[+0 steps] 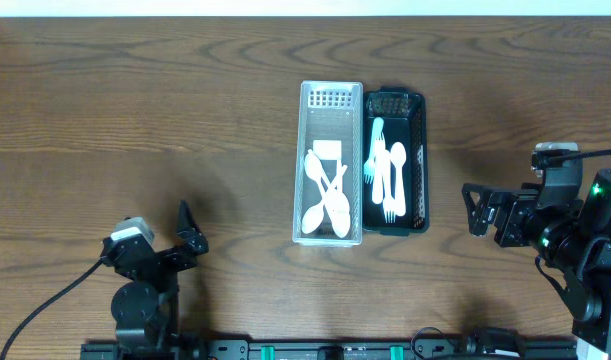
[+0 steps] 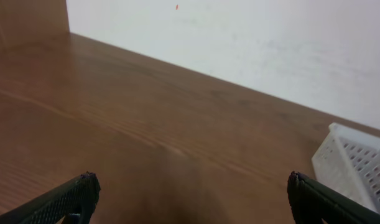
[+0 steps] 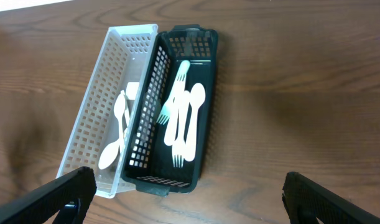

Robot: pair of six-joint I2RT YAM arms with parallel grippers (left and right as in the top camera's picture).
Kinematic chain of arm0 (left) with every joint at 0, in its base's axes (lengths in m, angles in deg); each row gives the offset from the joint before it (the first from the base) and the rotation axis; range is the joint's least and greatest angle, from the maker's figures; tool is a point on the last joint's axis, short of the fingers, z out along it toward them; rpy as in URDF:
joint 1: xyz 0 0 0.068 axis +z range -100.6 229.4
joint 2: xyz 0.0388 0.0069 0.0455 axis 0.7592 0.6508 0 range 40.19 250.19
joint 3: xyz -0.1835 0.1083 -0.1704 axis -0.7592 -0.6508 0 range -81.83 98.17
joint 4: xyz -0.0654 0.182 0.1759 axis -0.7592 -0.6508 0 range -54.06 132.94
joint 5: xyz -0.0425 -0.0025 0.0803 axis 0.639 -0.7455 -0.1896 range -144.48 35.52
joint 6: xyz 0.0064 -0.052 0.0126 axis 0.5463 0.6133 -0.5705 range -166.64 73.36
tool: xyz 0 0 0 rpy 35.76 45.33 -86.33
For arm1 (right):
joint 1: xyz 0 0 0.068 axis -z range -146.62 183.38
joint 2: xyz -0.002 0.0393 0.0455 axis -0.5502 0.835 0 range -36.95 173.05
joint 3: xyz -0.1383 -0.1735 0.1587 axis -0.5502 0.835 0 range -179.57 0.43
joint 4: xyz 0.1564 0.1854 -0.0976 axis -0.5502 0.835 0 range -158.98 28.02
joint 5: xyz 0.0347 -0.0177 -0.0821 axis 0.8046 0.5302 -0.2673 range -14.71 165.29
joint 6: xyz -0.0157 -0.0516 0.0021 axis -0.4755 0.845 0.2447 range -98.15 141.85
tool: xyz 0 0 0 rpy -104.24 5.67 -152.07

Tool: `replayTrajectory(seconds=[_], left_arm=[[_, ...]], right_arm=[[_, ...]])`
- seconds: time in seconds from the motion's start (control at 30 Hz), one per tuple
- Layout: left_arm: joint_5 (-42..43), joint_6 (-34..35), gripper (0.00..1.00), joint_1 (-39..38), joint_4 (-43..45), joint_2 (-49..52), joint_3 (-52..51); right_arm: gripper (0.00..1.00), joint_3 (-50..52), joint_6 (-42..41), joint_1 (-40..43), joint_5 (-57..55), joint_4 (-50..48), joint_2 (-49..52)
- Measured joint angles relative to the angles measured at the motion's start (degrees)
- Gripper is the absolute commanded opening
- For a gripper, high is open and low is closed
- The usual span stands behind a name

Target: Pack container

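Observation:
Two long perforated containers stand side by side at the table's centre. The white container [image 1: 331, 99] [image 3: 93, 112] holds white plastic spoons [image 1: 327, 203] [image 3: 117, 138]. The black container [image 1: 394, 103] [image 3: 204, 93] holds white forks and a spoon [image 1: 387, 176] [image 3: 182, 122]. My left gripper [image 1: 189, 231] [image 2: 193, 182] is open and empty over bare wood at the front left, with a corner of the white container [image 2: 357, 163] at its right. My right gripper [image 1: 472, 210] [image 3: 186, 179] is open and empty, right of the black container, facing both.
The wooden table [image 1: 135, 110] stretches wide around the containers. A pale wall [image 2: 252, 43] rises beyond the table's far edge in the left wrist view. Both arm bases and cables sit along the front edge.

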Motion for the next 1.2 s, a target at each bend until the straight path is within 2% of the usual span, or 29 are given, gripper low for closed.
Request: replayTrajectory(seconds=[0.37, 1.2], left_arm=[[0.0, 0.0, 0.98, 0.0, 1.7, 0.0, -5.4], [0.0, 0.0, 0.98, 0.0, 3.0, 0.0, -5.7]], right_arm=[[0.99, 0.0, 0.0, 0.0, 0.0, 0.0, 0.0], [0.99, 0.0, 0.0, 0.0, 0.0, 0.0, 0.0]])
